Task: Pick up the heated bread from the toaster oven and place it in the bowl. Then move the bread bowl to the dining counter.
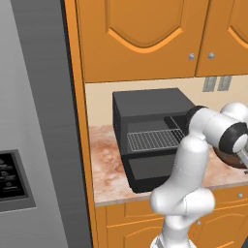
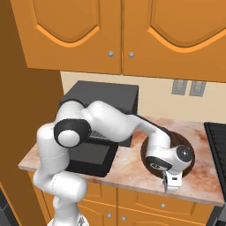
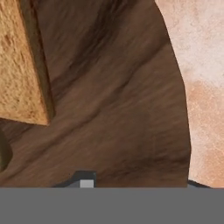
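We see the gripper low at the bowl's near rim – can't tell jaw state, tan bread slice lying inside bowl, toaster oven w/ door down further back-left – rack bare.

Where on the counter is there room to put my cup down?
There is a bare patch of marbled counter right of the wooden bowl, before the black stove edge. Another free patch lies left of the toaster oven, beside the orange panel. It is crowded in the middle: the open oven door, the bowl and the hand sit close together.
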### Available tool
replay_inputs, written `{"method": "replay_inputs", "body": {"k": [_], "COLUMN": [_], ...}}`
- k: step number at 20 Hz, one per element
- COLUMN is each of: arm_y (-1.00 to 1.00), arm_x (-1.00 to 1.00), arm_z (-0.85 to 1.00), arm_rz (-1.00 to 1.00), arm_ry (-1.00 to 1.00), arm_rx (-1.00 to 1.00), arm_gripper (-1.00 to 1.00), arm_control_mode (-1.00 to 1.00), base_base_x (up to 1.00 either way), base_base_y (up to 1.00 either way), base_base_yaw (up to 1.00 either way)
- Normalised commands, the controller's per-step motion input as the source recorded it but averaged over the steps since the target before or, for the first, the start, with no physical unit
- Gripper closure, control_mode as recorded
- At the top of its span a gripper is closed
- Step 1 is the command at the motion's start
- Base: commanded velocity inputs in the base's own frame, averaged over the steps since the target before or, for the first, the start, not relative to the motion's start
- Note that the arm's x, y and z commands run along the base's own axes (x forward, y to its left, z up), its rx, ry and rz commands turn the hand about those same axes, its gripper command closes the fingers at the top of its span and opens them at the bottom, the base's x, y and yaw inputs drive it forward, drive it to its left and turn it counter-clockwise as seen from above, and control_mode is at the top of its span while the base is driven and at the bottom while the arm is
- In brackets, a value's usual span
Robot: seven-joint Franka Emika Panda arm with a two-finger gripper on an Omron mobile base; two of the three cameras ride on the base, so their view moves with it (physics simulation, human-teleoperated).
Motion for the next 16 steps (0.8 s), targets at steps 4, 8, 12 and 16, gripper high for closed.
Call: {"method": "replay_inputs", "body": {"k": [4,8,12,16], "arm_y": [0.00,0.00,0.03,0.03], "arm_x": [0.00,0.00,0.00,-0.02], "arm_z": [0.06,0.42,0.61,0.61], "arm_rz": [-0.01,-0.05,-0.11,-0.15], "arm_ry": [-0.03,-0.18,-0.23,-0.21], "arm_rx": [0.00,0.00,0.00,0.00], "arm_gripper": [1.00,1.00,1.00,1.00], "arm_control_mode": [-1.00,-1.00,-1.00,-1.00], "base_base_x": [0.00,0.00,0.00,0.00], "base_base_y": [0.00,0.00,0.00,0.00], "base_base_yaw": [0.00,0.00,0.00,0.00]}}
